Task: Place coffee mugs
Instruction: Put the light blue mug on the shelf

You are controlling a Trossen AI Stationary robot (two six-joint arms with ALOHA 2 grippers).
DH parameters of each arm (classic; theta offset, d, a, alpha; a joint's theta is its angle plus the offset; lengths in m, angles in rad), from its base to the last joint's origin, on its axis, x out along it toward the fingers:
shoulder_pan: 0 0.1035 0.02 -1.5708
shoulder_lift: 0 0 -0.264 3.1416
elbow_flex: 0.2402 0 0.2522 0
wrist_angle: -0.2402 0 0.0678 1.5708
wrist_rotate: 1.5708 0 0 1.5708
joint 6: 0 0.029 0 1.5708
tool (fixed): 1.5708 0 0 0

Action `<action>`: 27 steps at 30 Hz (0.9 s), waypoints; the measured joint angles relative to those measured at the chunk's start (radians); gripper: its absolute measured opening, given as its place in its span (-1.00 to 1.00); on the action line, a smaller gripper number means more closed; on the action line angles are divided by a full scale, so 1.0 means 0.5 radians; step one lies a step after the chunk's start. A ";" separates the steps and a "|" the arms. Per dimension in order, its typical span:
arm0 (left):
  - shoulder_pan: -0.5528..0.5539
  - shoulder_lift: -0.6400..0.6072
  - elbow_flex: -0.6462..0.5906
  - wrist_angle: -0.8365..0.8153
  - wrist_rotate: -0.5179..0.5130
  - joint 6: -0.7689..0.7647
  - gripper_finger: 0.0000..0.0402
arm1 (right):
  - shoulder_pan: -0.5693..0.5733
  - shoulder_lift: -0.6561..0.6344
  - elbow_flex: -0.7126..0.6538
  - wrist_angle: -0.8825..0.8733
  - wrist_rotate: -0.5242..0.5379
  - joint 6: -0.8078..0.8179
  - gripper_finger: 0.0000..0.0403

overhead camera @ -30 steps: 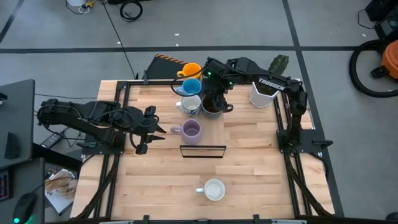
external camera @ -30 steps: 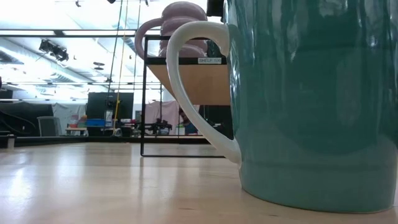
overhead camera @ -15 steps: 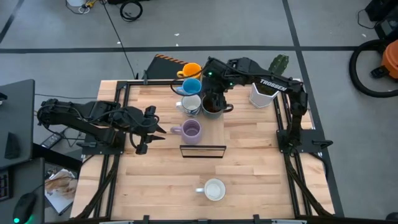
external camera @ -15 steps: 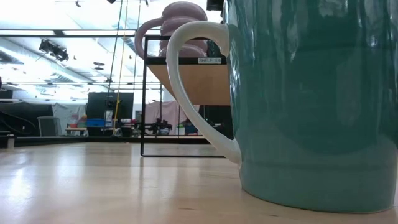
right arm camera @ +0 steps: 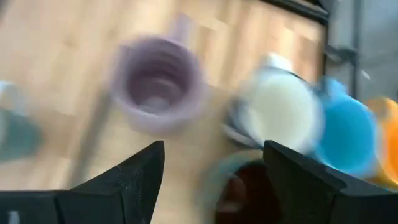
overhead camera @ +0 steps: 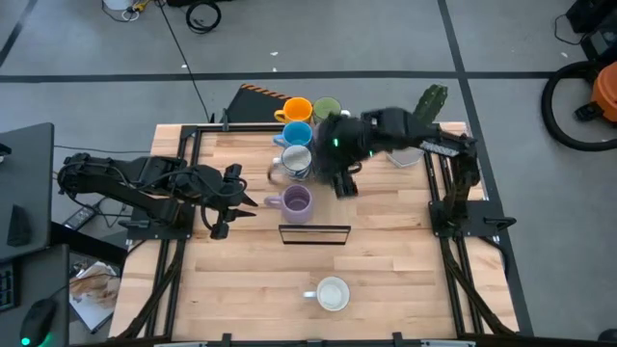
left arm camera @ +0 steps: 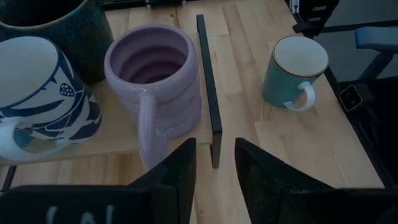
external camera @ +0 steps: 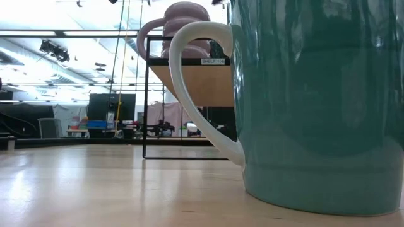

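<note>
**A:** Looking down on the pale, grainy butcher-block table (overhead camera: 386,270), what do the mugs look like?

**B:** A cluster sits at the far edge: a glossy orange mug (overhead camera: 295,109), a green mug (overhead camera: 326,108) beside it, a bright blue mug (overhead camera: 297,133) just in front, then a white mug with dark blue leaf patterning (overhead camera: 295,161). Beside that one the left wrist view shows a dark mug with a speckled teal-black glaze (left arm camera: 59,31). A ribbed purple mug (overhead camera: 294,200), its wall stacked in soft rounded rings, stands nearer the middle, just behind a thin black metal frame (overhead camera: 314,234).

**A:** And the lone one near the front?

**B:** A smooth teal mug with a white interior and looped white handle (overhead camera: 331,293), well apart from the rest. It fills the low view, shiny enough to carry reflections.

**A:** Where is the right gripper (overhead camera: 343,180)?

**B:** Over the cluster, above the dark mug, blurred. Its two broad dark fingers (right arm camera: 127,180) stand spread wide with nothing between them; the purple, white and blue mugs show beyond them.

**A:** The left gripper (overhead camera: 229,200)?

**B:** Off to the left of the ribbed purple mug, close by but not touching. Its flat black fingers (left arm camera: 177,177) are parted by a narrow gap and pinch nothing; the purple mug's strap-like handle lies just past them.

**A:** Anything else on the table?

**B:** A white faceted planter (overhead camera: 410,152) holding a green cactus (overhead camera: 431,99), at the far right corner.
</note>
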 joint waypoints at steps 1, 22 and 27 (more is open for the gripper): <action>0.000 0.000 0.000 0.001 0.000 -0.001 -0.42 | 0.065 0.003 -0.001 0.007 -0.027 0.031 0.39; -0.362 0.000 0.000 0.029 0.235 -0.366 -0.42 | 1.114 0.019 -0.882 0.816 0.258 1.235 0.39; -0.661 0.100 0.000 0.054 0.059 -0.543 -0.42 | 1.190 0.019 -1.056 1.030 0.336 1.519 0.36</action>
